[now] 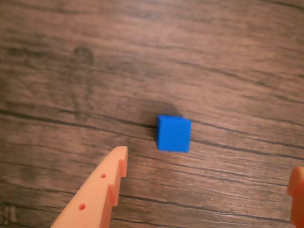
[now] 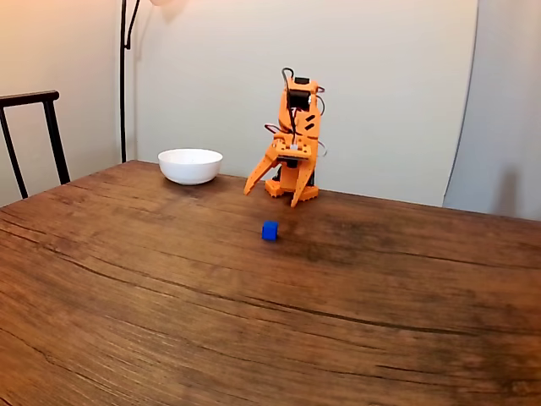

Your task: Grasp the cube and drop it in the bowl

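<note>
Bowl, white and round, stands at the left of the fixed view on the wooden table, near its far edge and well apart from the cube. Centre of the same view: the gripper hangs above the table with its two orange fingers spread wide and nothing between them, and the blue cube rests on the wood below and toward the camera from the tips. In the wrist view, reading left to right, one fingertip enters at lower left, the cube lies ahead of the open gap and somewhat nearer that finger, touching neither, and the other finger shows at the right edge. Height above the table is hard to judge here; the closing move probably calls for a forward reach and descent first.
</note>
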